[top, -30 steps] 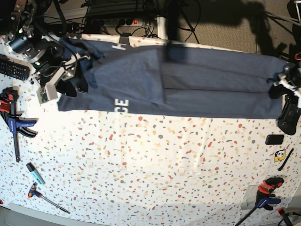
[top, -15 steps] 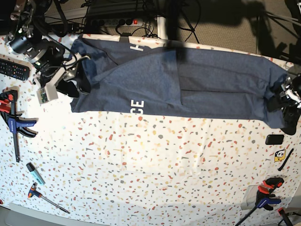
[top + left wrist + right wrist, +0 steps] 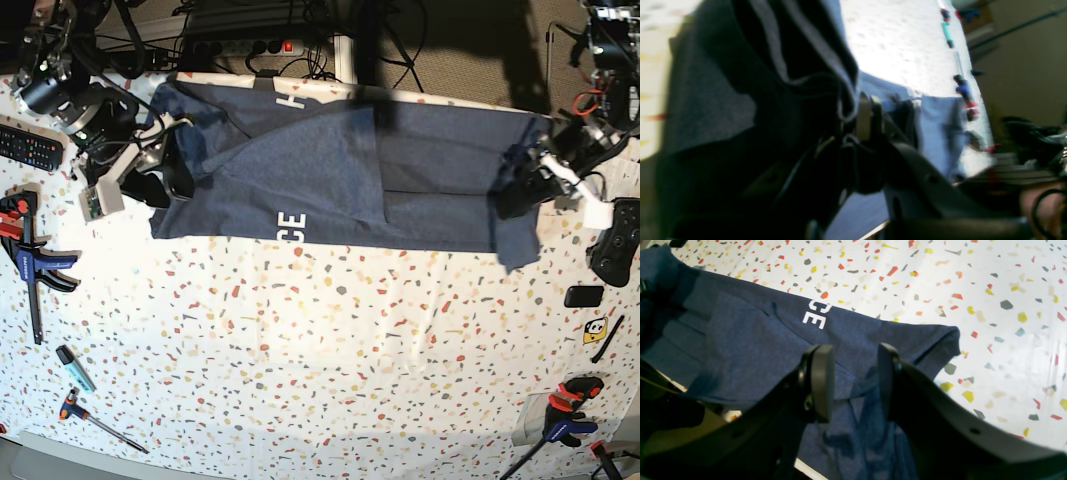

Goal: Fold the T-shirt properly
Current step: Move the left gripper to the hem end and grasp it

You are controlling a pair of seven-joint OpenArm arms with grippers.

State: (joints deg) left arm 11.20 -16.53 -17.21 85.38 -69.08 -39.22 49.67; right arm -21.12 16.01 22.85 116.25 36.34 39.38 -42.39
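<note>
Your likeliest trouble was the raised end of the navy T-shirt twisting as the left gripper carried it inward. You had it by a bunched pinch rather than along the whole edge, so the lower corner, drooping past the strip's near edge, could have landed skewed and left a crooked fold. Pulling too far might also have dragged the rest of the cloth, since the right gripper was not clamping anything down. The loose, overlapping layers at the other end, by the white letters "CE", could have rucked up if that arm had brushed them.

As for the jaws, your left pair was closed almost together, with gathered fabric caught between the tips. Your right pair stood well apart over the wrinkled end, with no cloth pinched between them; whether a tip touched the fabric, you could not tell. The shirt lay as a long band across the far part of the speckled table, its left-arm end lifted and doubled back at the gripper.
</note>
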